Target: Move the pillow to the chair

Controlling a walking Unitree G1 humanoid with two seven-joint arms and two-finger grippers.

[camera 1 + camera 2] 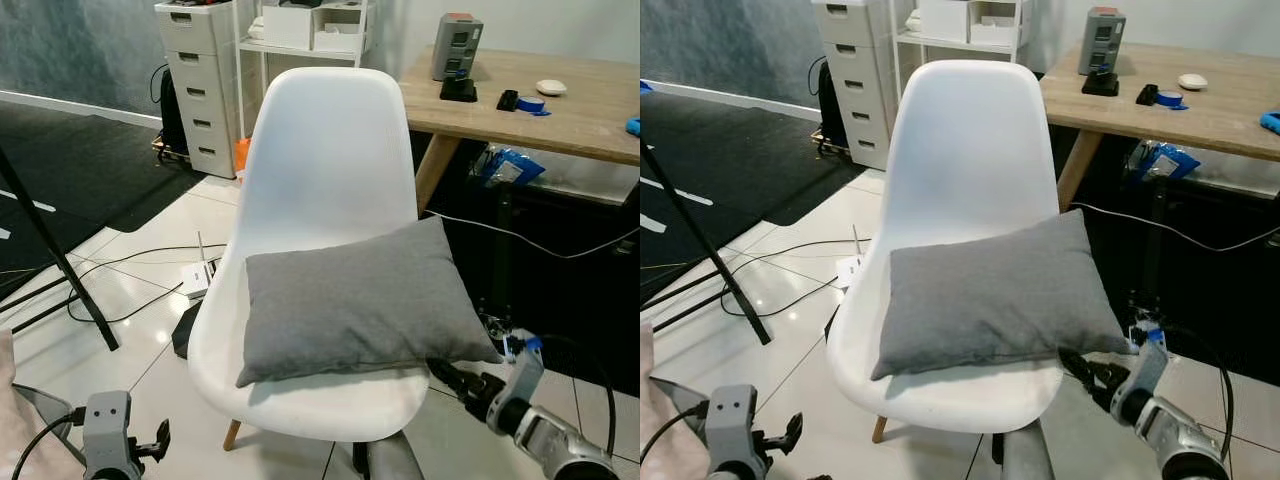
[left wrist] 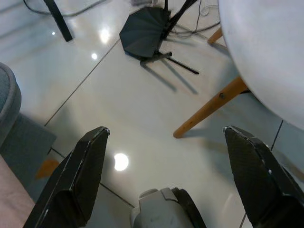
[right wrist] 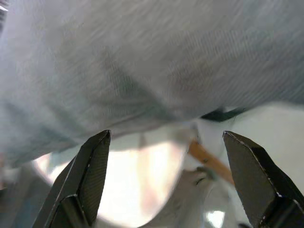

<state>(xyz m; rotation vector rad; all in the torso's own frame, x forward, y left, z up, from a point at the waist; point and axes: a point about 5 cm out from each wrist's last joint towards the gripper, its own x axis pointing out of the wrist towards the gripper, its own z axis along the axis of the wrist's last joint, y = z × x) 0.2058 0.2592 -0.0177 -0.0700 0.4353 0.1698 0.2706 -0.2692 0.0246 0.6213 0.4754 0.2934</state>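
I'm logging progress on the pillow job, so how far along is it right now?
Mostly done: the grey rectangular fabric pillow lies on the seat of the white moulded plastic chair, one corner overhanging the seat's right edge. In hand: the right gripper sits by that corner, jaws open, gripping nothing. The left gripper hangs open over the floor. Left: perhaps backing the right arm away.

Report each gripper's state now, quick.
Left gripper: open, holding nothing, high over the floor beside the chair.
Right gripper: open, holding nothing, just under the pillow edge.
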